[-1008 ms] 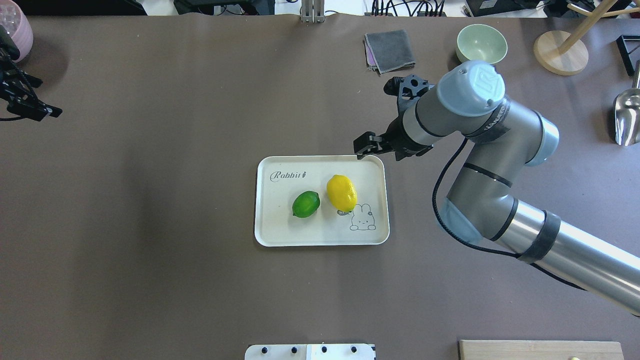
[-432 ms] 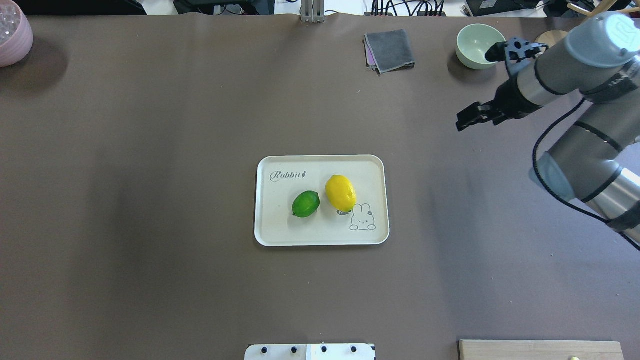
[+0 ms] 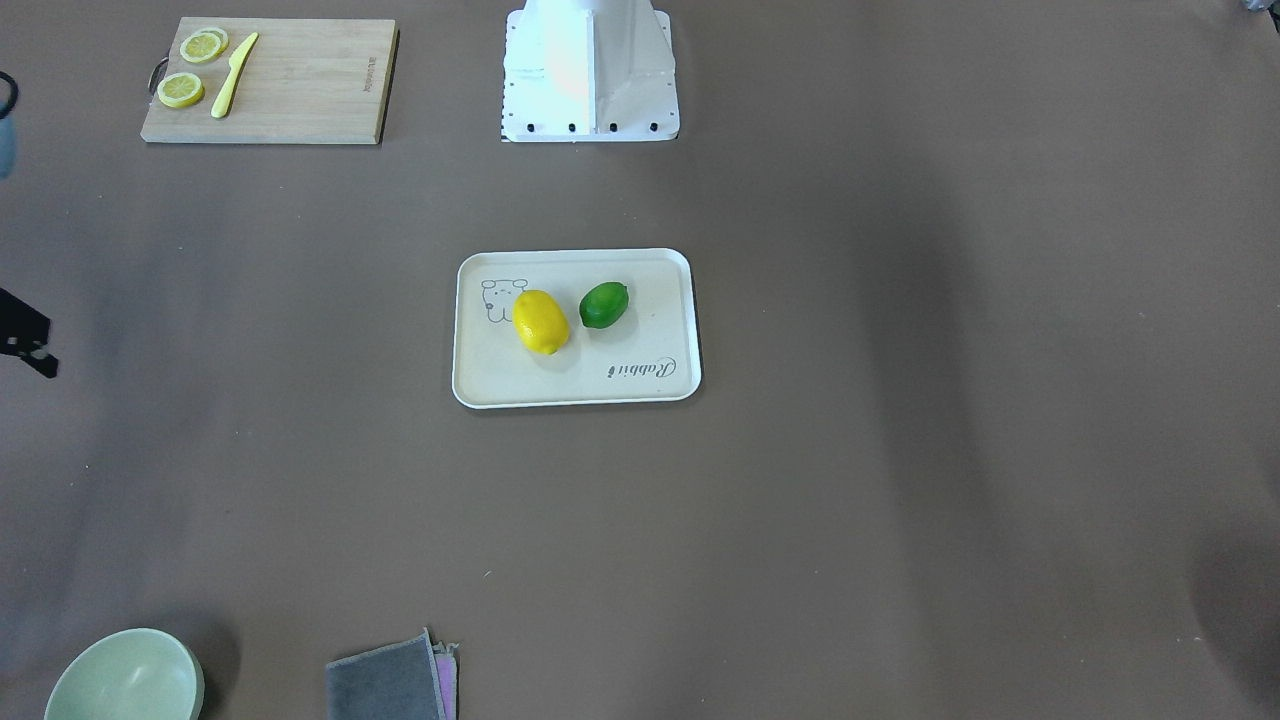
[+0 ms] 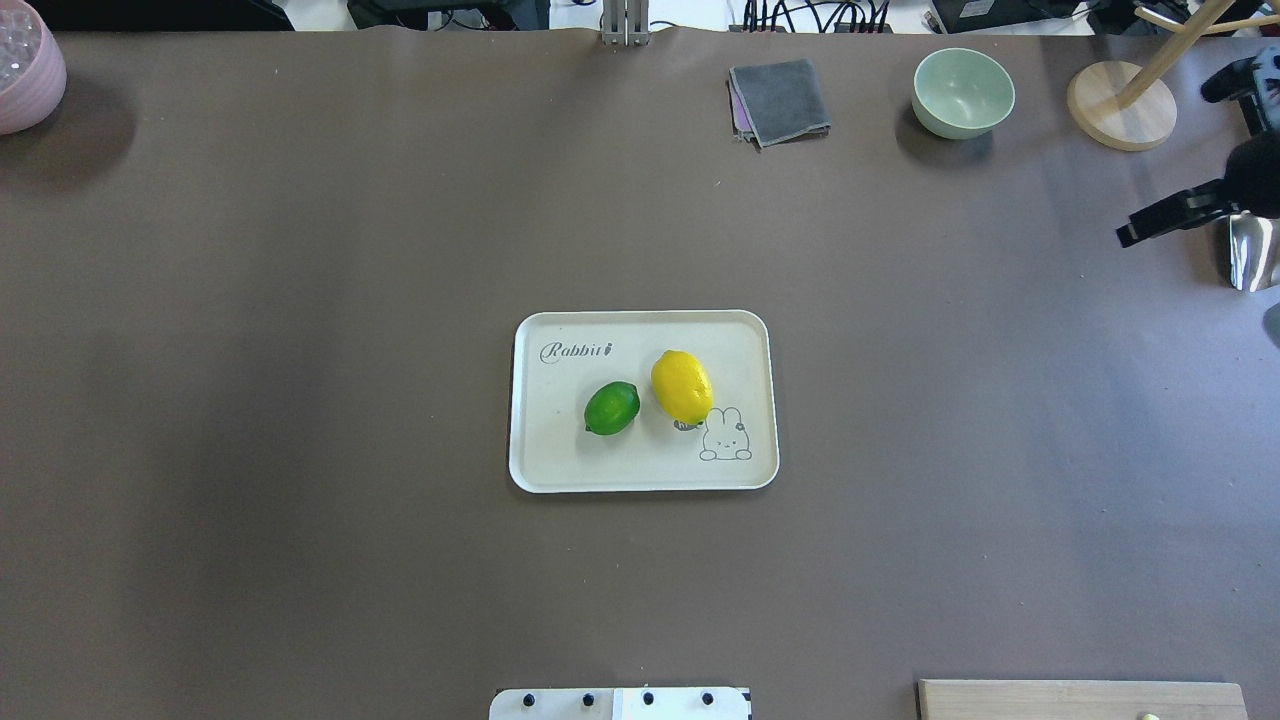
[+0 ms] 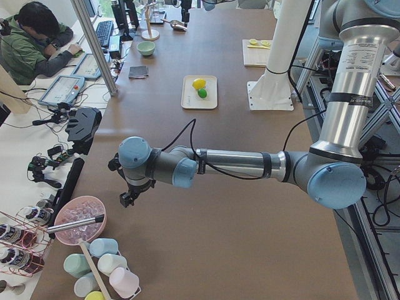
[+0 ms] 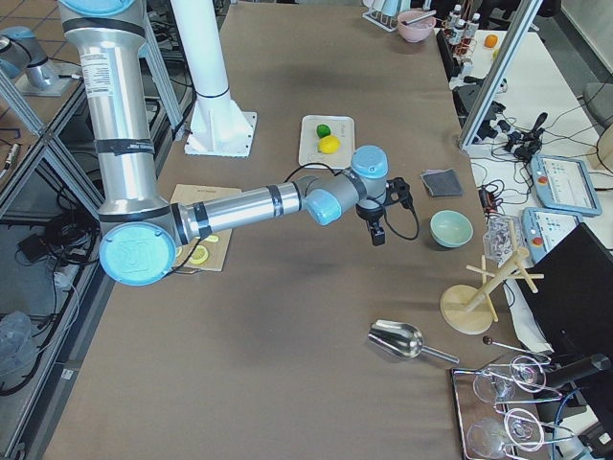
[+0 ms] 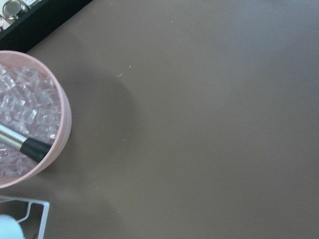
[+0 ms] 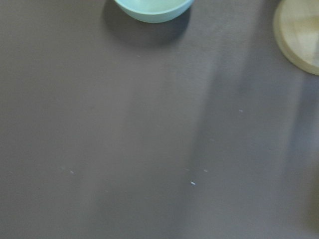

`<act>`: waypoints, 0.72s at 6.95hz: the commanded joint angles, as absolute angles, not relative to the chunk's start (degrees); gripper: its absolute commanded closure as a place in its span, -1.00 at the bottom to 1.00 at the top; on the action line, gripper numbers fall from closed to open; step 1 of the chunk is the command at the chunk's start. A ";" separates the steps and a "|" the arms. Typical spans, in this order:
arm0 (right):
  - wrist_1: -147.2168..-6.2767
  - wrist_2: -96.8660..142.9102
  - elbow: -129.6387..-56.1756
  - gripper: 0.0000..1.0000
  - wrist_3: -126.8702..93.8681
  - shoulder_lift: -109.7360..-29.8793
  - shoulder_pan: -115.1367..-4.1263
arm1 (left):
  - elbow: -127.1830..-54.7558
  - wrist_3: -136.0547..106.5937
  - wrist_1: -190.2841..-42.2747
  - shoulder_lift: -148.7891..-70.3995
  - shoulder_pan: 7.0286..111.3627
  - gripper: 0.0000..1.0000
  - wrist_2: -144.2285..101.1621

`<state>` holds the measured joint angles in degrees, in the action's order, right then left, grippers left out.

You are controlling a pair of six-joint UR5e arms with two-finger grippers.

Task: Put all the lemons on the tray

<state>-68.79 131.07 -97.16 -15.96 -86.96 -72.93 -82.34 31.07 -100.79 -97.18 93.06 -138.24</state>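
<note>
The yellow lemon and the green lemon lie side by side on the cream tray at the table's middle; they also show in the front view, yellow and green. My right gripper hangs over the table at the far right edge, well away from the tray, empty, with its jaws apart. My left gripper shows only in the exterior left view, above the table's left end near a pink bowl; I cannot tell whether it is open or shut.
A green bowl, a grey cloth, a wooden stand and a metal scoop sit at the far right. A pink bowl of ice is at the far left. A cutting board holds lemon slices and a knife.
My right arm has pulled back from the tray's far right corner to the table's right edge. My left gripper has left the overhead view. The lemons and tray have stayed put.
</note>
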 commanded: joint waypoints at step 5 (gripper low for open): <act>-68.64 132.28 -96.68 -1.00 -4.31 -101.50 -88.15 | -79.35 25.14 -115.55 -83.66 99.23 -0.98 -135.98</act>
<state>-68.76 132.35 -96.88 -4.27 -99.66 -87.91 -78.42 26.48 -119.68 -83.20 99.46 -137.18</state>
